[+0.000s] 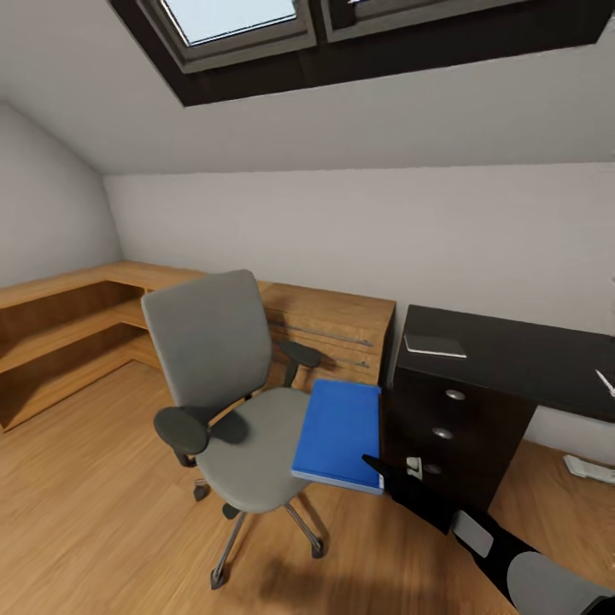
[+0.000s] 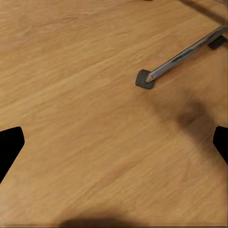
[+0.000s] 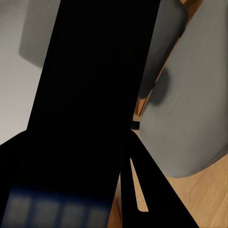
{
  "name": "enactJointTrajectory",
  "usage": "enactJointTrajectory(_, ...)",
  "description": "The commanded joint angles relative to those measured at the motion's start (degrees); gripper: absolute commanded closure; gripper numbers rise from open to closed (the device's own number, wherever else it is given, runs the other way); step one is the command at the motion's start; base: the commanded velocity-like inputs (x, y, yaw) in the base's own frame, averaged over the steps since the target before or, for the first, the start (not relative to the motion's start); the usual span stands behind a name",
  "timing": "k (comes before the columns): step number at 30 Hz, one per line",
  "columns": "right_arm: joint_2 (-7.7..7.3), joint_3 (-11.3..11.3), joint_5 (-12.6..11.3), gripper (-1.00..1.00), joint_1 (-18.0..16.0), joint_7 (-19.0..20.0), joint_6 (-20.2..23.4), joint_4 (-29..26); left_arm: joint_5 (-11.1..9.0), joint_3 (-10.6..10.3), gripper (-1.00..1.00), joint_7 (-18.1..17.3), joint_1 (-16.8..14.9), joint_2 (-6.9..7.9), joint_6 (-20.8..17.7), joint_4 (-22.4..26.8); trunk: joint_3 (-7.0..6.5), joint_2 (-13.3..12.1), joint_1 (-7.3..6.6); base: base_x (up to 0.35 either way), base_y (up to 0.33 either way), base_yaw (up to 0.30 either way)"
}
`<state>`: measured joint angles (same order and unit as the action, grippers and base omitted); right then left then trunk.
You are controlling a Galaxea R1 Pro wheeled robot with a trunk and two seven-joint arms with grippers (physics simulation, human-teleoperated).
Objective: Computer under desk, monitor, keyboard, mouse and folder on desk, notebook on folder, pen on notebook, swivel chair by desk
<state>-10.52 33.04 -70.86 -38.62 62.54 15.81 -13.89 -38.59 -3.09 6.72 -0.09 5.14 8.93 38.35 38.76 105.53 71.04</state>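
Observation:
The grey swivel chair (image 1: 224,401) stands on the wood floor left of the black desk (image 1: 512,359). A bright blue folder (image 1: 340,431) lies tilted over the seat's right side and juts toward the desk drawers. My right gripper (image 1: 377,471) is shut on the folder's near corner. In the right wrist view the folder (image 3: 90,95) is a dark slab between the fingers, with the chair seat (image 3: 190,109) beyond. A grey notebook (image 1: 435,345) lies on the desk's left end. The thin white pen (image 1: 605,381) lies further right. My left gripper (image 2: 114,152) hangs open above bare floor.
A light wood cabinet (image 1: 342,329) with bar handles stands behind the chair, and low wood shelving (image 1: 60,342) runs along the left wall. The desk's drawer block (image 1: 448,427) is right beside the folder. A pale flat object (image 1: 589,468) lies on the floor under the desk. A chair leg with caster (image 2: 145,78) is near my left gripper.

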Motion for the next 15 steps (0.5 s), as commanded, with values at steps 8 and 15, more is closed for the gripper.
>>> enactJointTrajectory(8, -0.02, 0.44, -0.53, 1.00, -0.05, 0.04, 0.33, 0.00, -0.25, -0.34, -1.00, 0.39, 0.00, 0.13, 0.29, -0.76, -1.51, -3.20, -1.77, 0.000, 0.000, -0.191)
enactJointTrajectory(15, -0.02, 0.44, -0.56, 1.00, -0.05, 0.11, -0.18, 0.11, -0.27, -0.33, -1.00, 0.39, -0.03, 0.13, 0.29, -0.89, -2.77, -6.00, -3.31, 0.000, 0.000, -0.112)
